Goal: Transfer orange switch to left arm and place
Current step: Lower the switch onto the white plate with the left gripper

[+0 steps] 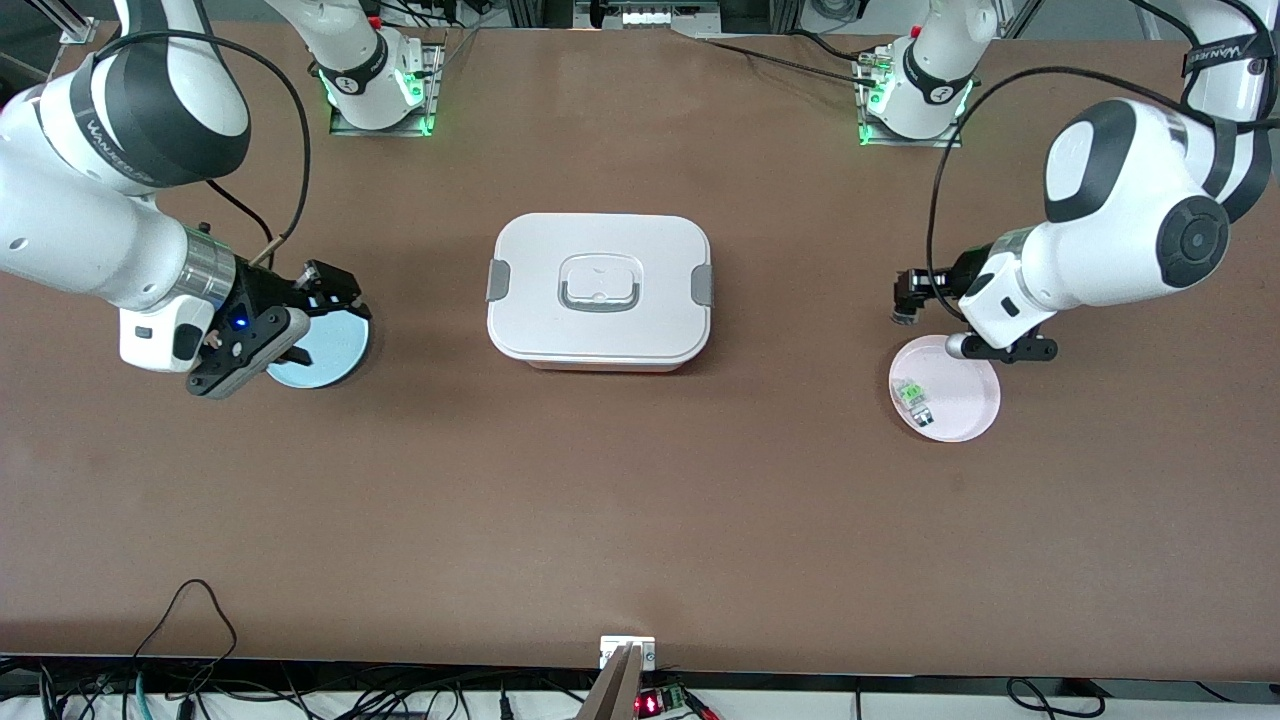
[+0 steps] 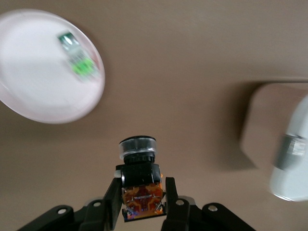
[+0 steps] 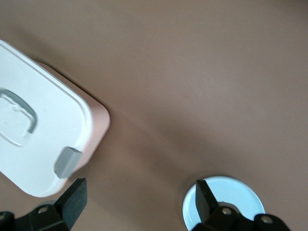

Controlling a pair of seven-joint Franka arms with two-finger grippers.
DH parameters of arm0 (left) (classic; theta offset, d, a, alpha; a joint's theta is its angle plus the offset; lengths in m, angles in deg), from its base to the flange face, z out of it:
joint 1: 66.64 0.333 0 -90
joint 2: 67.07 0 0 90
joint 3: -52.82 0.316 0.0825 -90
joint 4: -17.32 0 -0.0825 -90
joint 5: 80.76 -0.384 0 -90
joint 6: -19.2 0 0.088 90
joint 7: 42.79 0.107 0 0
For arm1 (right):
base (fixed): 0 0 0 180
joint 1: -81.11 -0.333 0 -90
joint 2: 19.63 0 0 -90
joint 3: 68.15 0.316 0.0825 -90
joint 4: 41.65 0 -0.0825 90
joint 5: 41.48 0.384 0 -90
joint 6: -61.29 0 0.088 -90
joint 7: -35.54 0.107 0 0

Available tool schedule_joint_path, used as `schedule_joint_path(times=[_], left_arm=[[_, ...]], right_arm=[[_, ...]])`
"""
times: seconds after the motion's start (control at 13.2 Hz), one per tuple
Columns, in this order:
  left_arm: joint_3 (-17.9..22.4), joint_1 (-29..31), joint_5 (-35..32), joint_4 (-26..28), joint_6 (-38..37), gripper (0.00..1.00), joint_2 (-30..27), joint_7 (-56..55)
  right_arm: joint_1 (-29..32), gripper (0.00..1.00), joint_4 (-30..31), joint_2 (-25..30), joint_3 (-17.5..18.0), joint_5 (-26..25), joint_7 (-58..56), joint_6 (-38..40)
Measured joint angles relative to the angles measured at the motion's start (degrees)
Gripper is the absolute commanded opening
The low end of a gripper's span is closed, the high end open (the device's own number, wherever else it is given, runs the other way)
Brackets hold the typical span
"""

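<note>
Nearest lies a round pink plate; above its edge the left end effector clamps the small black orange-based switch. Right end effector, fingers apart, hovers over a round light-blue plate.

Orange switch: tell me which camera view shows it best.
The left wrist view. There the orange switch fills the foreground, clamped in the left tool, black cylinder and orange part plain. The front view shows only the left tool over the table beside the pink plate; the switch cannot be made out. The right wrist view misses it.

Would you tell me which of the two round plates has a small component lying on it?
The pink plate at the left arm's end holds the green-and-clear component; the blue plate under the right gripper shows nothing on it.
</note>
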Motion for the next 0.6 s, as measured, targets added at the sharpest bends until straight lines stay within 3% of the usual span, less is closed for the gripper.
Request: schedule_joint_path(times=[0.15,0.6], left_arm=[[0.84,0.96,-3.2,4.02,7.64,0.0,0.96,4.2],[4.46,2.04,-4.64,12.67,26.98,0.0,4.99,13.69]], right_arm=[[-0.14,1.0,0.0,1.52,-0.43,-3.17,6.22,3.39],[-0.1,1.0,-0.03,7.15,-5.21,-5.74,15.12,10.42]])
